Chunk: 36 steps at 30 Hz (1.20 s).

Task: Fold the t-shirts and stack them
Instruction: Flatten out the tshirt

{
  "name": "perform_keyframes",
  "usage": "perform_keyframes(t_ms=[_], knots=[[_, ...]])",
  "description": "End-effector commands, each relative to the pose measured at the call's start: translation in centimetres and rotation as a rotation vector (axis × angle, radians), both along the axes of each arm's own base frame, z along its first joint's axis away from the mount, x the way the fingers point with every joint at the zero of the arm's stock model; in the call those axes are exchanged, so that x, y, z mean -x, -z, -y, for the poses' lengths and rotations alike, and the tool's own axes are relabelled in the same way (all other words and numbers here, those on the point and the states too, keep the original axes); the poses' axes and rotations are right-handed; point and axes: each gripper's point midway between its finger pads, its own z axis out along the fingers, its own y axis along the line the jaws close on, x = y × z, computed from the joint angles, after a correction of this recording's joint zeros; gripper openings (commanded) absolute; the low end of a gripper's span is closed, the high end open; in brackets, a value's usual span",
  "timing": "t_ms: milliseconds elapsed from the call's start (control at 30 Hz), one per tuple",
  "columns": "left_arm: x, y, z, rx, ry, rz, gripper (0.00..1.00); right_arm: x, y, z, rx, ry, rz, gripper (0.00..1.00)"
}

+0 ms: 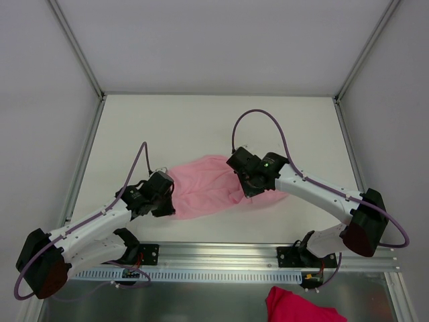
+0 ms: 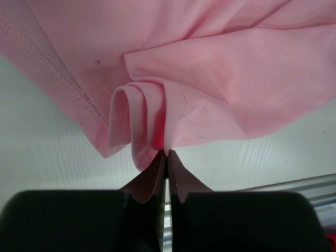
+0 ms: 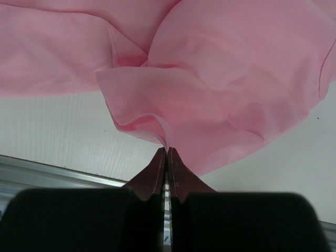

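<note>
Evidently limp and light, the t-shirt [image 1: 204,184] bunched; left gripper [image 2: 167,155] clamped its nine-o'clock edge, right gripper [image 3: 166,151] its front edge, right of the middle.

Pale-pink t-shirt [image 2: 236,79] of thin matt cloth, fine mesh weave, stitched hem, white table [image 1: 201,127] smooth and matt, slotted rail [image 1: 221,251] of brushed metal, left arm [image 1: 94,225] shelled in smooth white plastic, purple cable [image 1: 258,111] smooth-sheathed.

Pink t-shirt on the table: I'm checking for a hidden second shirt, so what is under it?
Only bare white table shows beneath the lifted edges of the pink t-shirt, where the left gripper and right gripper pinch folds. Its middle hides the rest.
</note>
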Motion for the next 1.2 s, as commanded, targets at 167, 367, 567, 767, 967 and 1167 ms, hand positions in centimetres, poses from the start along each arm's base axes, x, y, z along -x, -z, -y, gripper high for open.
perform_keyframes(t_ms=[167, 367, 567, 767, 967, 1167], knots=[[-1.9, -2.6, 0.4, -0.005, 0.016, 0.106, 0.00, -0.9, -0.3, 0.8, 0.054, -0.005, 0.059, 0.01], [-8.9, -11.8, 2.8, -0.050, 0.032, 0.326, 0.00, -5.7, -3.9, 3.3, 0.237, 0.025, 0.212, 0.01], [-13.4, -18.3, 4.0, -0.027, 0.028, 0.459, 0.00, -10.2, -8.8, 6.6, 0.250, 0.151, 0.327, 0.01], [-15.4, -20.9, 1.7, -0.069, -0.031, 0.523, 0.00, -12.7, -14.1, 12.1, 0.316, 0.298, 0.478, 0.01], [-16.6, -22.1, -1.1, -0.096, -0.108, 0.556, 0.00, -14.2, -18.0, 17.6, 0.397, 0.477, 0.603, 0.01], [-17.5, -23.5, -3.2, -0.107, -0.195, 0.593, 0.00, -15.7, -20.9, 20.4, 0.409, 0.618, 0.676, 0.01]])
